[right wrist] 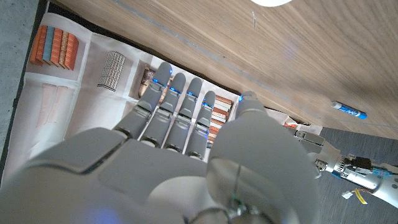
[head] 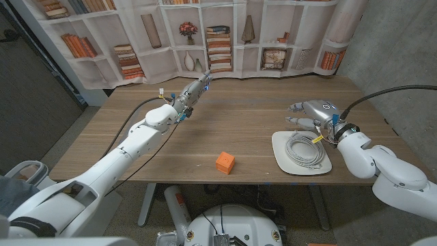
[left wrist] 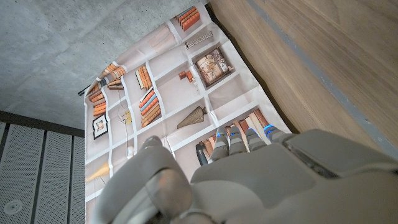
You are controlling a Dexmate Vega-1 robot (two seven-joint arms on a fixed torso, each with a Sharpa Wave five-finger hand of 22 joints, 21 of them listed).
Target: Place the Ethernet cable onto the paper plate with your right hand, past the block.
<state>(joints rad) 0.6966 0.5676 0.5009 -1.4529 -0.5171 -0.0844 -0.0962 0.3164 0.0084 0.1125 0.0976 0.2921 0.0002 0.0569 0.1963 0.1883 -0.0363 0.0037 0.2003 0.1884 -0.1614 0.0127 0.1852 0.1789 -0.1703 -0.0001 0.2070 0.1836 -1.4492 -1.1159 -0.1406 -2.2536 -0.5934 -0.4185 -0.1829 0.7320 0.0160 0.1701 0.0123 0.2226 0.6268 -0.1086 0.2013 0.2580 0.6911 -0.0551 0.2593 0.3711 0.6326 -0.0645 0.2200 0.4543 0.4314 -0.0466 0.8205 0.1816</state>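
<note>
The grey Ethernet cable (head: 305, 149) lies coiled on the white paper plate (head: 281, 158) at the table's right front. My right hand (head: 313, 113) hovers just behind the plate's far rim, fingers spread toward the table's middle and holding nothing; in the right wrist view its fingers (right wrist: 177, 109) reach out side by side. The orange block (head: 224, 162) sits left of the plate, near the front edge. My left hand (head: 192, 94) is stretched out over the far middle of the table, fingers straight and holding nothing; its fingers (left wrist: 239, 140) point at the backdrop.
A bookshelf-print curtain (head: 218, 37) hangs right behind the table's far edge. A small blue pen-like thing (right wrist: 348, 110) lies on the wood in the right wrist view, where my left hand (right wrist: 351, 173) also shows. Bare wood (head: 225, 123) lies between the two hands.
</note>
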